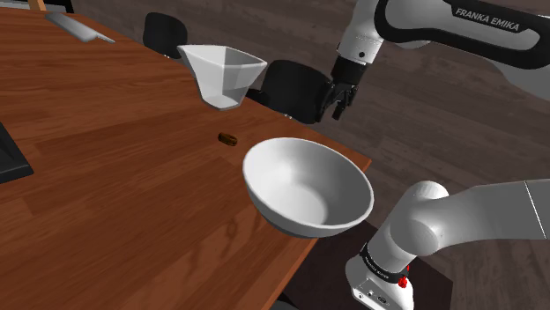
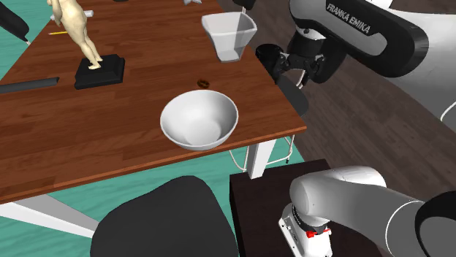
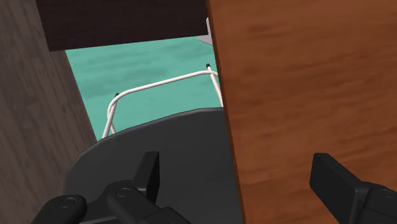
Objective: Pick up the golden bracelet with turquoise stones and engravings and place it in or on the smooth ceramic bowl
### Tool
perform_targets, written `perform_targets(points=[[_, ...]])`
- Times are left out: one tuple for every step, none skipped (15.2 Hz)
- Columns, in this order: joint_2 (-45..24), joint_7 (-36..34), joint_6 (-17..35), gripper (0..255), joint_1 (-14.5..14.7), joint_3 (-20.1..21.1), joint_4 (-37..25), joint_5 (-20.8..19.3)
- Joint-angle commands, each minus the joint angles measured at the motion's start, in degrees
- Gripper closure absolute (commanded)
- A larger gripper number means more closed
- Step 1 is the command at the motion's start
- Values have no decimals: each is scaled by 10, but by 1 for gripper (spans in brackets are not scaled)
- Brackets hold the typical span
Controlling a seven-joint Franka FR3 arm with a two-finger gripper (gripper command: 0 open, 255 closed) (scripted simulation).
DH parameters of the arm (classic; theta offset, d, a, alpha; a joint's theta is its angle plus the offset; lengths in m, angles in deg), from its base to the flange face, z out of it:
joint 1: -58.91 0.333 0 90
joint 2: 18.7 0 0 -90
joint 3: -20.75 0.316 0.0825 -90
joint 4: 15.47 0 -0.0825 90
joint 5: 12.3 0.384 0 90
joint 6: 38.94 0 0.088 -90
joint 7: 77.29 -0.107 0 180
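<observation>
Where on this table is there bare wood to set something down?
The widest bare wood on the table lies between the round white bowl and the figurine's black base. Tighter is the strip between the bowl and the faceted white cup, where the small bracelet lies. The open gripper hangs over the table edge.

My counter is warm brown wood with visible grain and a faint sheen. The bowl on it looks smooth, glossy white. My pincer is matt black.
</observation>
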Motion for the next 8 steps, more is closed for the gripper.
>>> perform_targets(points=[[0,0,0,0,0,0,0,0],[-11,-5,5,0,6,11,-8,5],[-21,-10,10,0,11,21,-16,9],[-32,-16,15,0,17,32,-24,13],[-44,-21,20,0,22,43,-33,17],[-55,-26,25,0,27,53,-43,20],[-67,-31,30,0,32,64,-53,23],[-79,-37,34,0,36,74,-63,25]])
